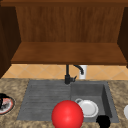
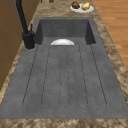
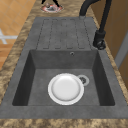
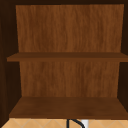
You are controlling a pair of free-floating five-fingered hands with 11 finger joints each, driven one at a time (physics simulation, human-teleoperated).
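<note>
Left hand (image 1: 2, 99): a dark shape low at the far left edge of the front view, partly cut off by the frame. The right side view shows it as thin black strokes at the top edge, angled downward. Its pose cannot be made out.

Right hand (image 1: 103, 121): a compact, rounded black mass low at the right of the front view, close to the bottom edge. It appears as a single outline with nothing separate projecting from it. It sits well apart from the left hand.

Matt dark grey stone-like sink (image 3: 105, 75); glossy white ceramic round plate (image 3: 65, 89); speckled granite-look counter (image 2: 117, 67); grained brown wooden cabinet (image 4: 67, 32).
</note>
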